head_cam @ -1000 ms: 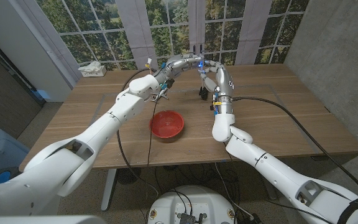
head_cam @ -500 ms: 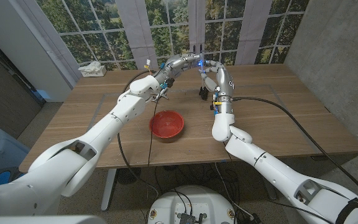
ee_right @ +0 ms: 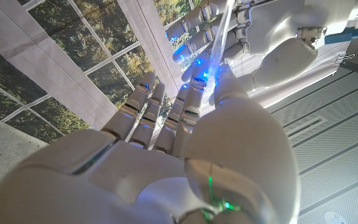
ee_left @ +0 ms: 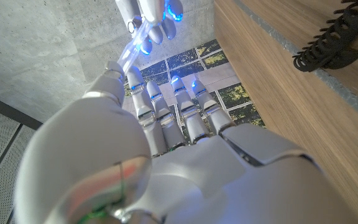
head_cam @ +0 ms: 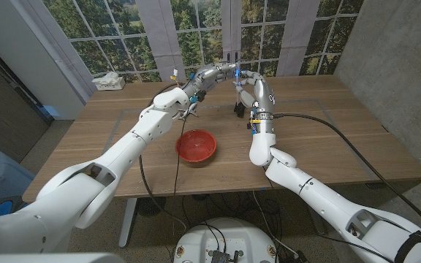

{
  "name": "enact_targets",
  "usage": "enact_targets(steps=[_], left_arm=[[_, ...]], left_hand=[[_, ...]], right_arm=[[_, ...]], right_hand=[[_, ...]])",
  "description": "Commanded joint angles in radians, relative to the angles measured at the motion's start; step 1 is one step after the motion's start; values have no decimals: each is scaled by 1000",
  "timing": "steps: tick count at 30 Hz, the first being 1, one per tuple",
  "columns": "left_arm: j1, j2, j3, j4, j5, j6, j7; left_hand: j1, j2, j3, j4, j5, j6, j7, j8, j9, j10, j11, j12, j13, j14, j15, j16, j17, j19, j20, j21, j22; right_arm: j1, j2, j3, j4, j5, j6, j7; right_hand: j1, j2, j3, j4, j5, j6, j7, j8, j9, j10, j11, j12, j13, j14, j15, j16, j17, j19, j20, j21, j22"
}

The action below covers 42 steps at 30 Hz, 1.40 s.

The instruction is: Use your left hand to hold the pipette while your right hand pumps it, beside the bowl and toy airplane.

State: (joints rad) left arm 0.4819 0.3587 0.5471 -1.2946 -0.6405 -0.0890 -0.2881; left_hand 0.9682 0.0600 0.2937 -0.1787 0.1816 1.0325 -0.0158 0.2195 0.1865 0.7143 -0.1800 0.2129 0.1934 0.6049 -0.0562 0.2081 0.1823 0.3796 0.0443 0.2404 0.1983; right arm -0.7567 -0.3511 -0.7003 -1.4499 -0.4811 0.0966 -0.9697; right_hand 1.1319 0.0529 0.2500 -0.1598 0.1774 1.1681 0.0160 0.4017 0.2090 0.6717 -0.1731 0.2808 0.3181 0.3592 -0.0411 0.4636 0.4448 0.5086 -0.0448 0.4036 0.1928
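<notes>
Meeting at upper centre, the right hand gripped the thin clear plastic pipette; the left hand met its top. No legible writing appeared.

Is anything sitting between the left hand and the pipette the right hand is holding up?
Nothing visible does. The right hand holds the pipette raised above the table, and the left hand already meets it at the top. The red bowl and the dark toy airplane sit lower, clear of both hands.

No text, label, brand, number or sign readable anywhere
</notes>
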Motion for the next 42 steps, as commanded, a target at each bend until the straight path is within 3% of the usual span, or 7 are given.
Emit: enact_targets(steps=[1, 14, 17, 20, 25, 30, 42], left_arm=[[2, -1, 3, -17, -1, 7, 8], [16, 5, 0, -46, 5, 7, 37], [16, 6, 0, -50, 6, 7, 40], [18, 10, 0, -57, 10, 7, 45], [19, 16, 0, -67, 15, 11, 52], [22, 22, 0, -76, 20, 11, 59], [44, 45, -11, -117, 15, 18, 72]], left_hand=[[34, 14, 19, -1, 8, 47, -2, 18, 10, 9, -2, 1, 3, -3, -125, -3, 1, 2, 9, 3, 1], [63, 19, 28, -2, 11, 72, -1, 25, 17, 16, -11, 0, 4, 0, -130, -4, -1, 7, 10, 6, 2], [64, 19, 28, -1, 11, 70, 0, 24, 18, 17, -13, 0, 4, -1, -131, -4, -1, 8, 10, 6, 2], [65, 19, 27, 0, 11, 71, -1, 23, 19, 17, -13, 0, 4, 0, -131, -4, -1, 9, 10, 7, 2], [66, 17, 26, 1, 11, 72, 1, 23, 20, 18, -13, -1, 4, 0, -132, -4, -1, 9, 9, 7, 2], [68, 17, 25, 2, 11, 73, 0, 23, 21, 17, -13, -2, 4, -1, -132, -5, -1, 10, 9, 7, 2], [71, 14, 23, 3, 10, 73, -2, 21, 23, 18, -14, -3, 5, -1, -133, -5, -1, 9, 8, 8, 2]], right_arm=[[-3, -8, -1, -10, -8, -3, 2], [-22, -24, 11, -42, 8, -16, 36], [-33, -29, 19, -65, 20, -43, 62], [-43, -40, 29, -88, 48, -49, 100], [-58, -53, 41, -115, 74, -57, 140], [-69, -70, 56, -126, 118, -24, 182], [-78, -80, 101, -80, 256, 157, 275]], right_hand=[[0, 1, 0, 5, 0, 1, -9, -3, 4, 5, 0, -4, 4, 0, -162, -4, 4, 0, -2, 5, 3], [-63, 5, -20, 29, 8, -108, -34, -32, 21, -30, 24, -22, 11, -9, -139, -11, 4, -13, 26, 7, 3], [-100, 2, -34, 35, 9, -207, -50, -72, 19, -59, 37, -34, 15, -17, -130, -16, 5, -22, 36, 8, 3], [-152, -6, -55, 36, 9, -386, -58, -151, 16, -137, 65, -61, 20, -45, -104, -35, 0, -44, 60, 3, 2], [-231, -19, -82, 50, 0, -558, -41, -213, 14, -230, 95, -79, 23, -82, -69, -59, -2, -67, 76, -7, 0], [-299, -27, -105, 70, 0, -621, -27, -218, 13, -275, 114, -83, 23, -108, -47, -76, -2, -97, 91, -21, 0], [-523, 4, -162, 168, -1, -669, 13, -203, 13, -310, 160, -73, 21, -125, -13, -92, 6, -144, 118, -45, 2]])
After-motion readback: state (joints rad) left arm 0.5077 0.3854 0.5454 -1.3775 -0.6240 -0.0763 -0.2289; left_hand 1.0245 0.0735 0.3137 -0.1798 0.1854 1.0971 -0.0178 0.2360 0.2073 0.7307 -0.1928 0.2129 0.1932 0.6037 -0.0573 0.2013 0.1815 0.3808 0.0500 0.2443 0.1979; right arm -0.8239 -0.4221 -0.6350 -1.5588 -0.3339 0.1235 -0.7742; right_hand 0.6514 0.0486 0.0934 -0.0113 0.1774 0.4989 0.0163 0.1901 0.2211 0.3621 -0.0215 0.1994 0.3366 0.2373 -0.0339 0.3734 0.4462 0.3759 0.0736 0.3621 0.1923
